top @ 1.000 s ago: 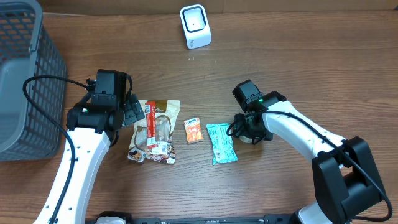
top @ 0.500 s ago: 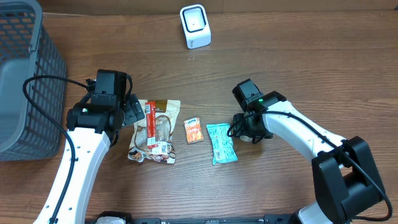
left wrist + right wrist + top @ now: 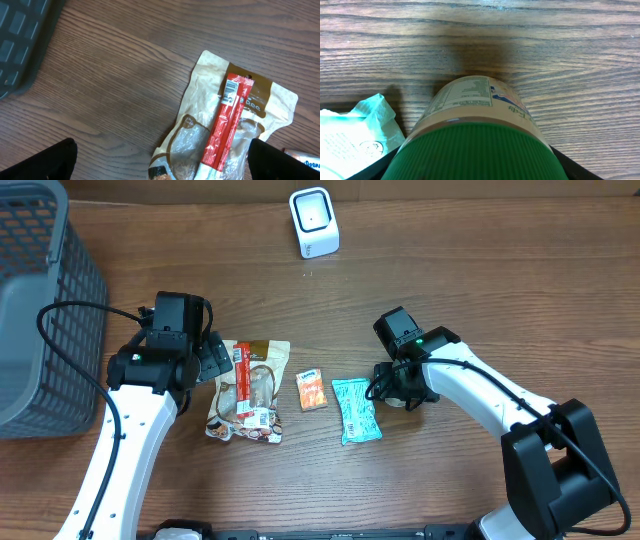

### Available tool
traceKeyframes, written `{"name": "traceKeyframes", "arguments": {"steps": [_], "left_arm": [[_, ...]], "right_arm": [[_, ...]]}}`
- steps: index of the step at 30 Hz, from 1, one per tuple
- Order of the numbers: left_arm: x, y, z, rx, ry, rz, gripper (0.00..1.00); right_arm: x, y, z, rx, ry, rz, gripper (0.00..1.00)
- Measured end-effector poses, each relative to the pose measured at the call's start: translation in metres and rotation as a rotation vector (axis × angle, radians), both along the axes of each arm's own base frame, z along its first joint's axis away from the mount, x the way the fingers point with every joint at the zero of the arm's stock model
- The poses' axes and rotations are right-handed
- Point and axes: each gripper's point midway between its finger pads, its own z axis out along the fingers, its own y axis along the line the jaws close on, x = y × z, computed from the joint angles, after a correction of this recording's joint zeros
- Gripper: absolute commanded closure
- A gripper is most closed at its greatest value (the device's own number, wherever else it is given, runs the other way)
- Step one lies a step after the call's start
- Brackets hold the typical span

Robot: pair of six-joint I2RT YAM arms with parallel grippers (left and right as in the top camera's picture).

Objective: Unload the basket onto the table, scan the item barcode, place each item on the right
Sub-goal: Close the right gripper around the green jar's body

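1. Jar (image 3: 470, 107) with a green ribbed lid: it sits low at the table (image 3: 450, 280), right of centre, just beside the teal packet (image 3: 356, 409). From overhead the arm hides nearly all of it.
2. The right gripper (image 3: 402, 392) is down over the jar, with a dark finger on each side of the lid. I cannot tell whether they press on it or only flank it.
3. The step in hand looks like the pickup, with the scan itself not begun. The white scanner (image 3: 314, 222) stands well apart, at the far edge.
4. Next, I judge, comes a firm hold on the lid end, a lift, and a carry to the scanner. The jar must then be turned, since only a printed panel of small text shows and no barcode is in sight.
5. The left gripper (image 3: 213, 360) hangs with its pincer wide apart and empty, over the brown pouch (image 3: 235, 125). A red stick pack (image 3: 225, 130) lies on the pouch, its barcode facing up.
6. A small orange packet (image 3: 312, 390) lies between the pouch and the teal packet.
7. Containers: the jar's lid is on, so its contents are hidden. The grey mesh basket (image 3: 60, 330) at the left edge shows no item in the part in view.
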Motion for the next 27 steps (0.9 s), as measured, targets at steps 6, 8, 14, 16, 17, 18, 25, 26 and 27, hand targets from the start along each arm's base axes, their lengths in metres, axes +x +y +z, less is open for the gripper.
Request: {"name": "traceKeyframes", "arguments": {"steps": [6,8,14,16,17,18,25,26,27], "left_arm": [[0.0000,0.0001,0.0000,0.000,0.000,0.000,0.00],[0.0000,0.0001,0.0000,0.000,0.000,0.000,0.00],[-0.0001,0.0001,0.0000,0.000,0.000,0.000,0.00],[0.0000,0.0001,0.0000,0.000,0.000,0.000,0.00],[0.0000,0.0000,0.0000,0.000,0.000,0.000,0.00],[0.0000,0.0001,0.0000,0.000,0.000,0.000,0.00],[0.0000,0.0001,0.0000,0.000,0.000,0.000,0.00],[0.0000,0.0001,0.0000,0.000,0.000,0.000,0.00],[0.0000,0.0001,0.0000,0.000,0.000,0.000,0.00]], "right_arm": [[0.0000,0.0002,0.0000,0.001,0.000,0.000,0.16],[0.0001,0.0000,0.0000,0.000,0.000,0.001,0.16],[0.0000,0.0001,0.0000,0.000,0.000,0.001,0.10],[0.0000,0.0001,0.0000,0.000,0.000,0.001,0.10],[0.0000,0.0001,0.0000,0.000,0.000,0.001,0.10],[0.0000,0.0001,0.0000,0.000,0.000,0.000,0.10],[-0.0002,0.0004,0.0000,0.001,0.001,0.008,0.12],[-0.0005,0.0010,-0.0001,0.003,0.003,0.021,0.12],[-0.0008,0.0021,-0.0001,0.009,0.005,0.031,0.12]]}}
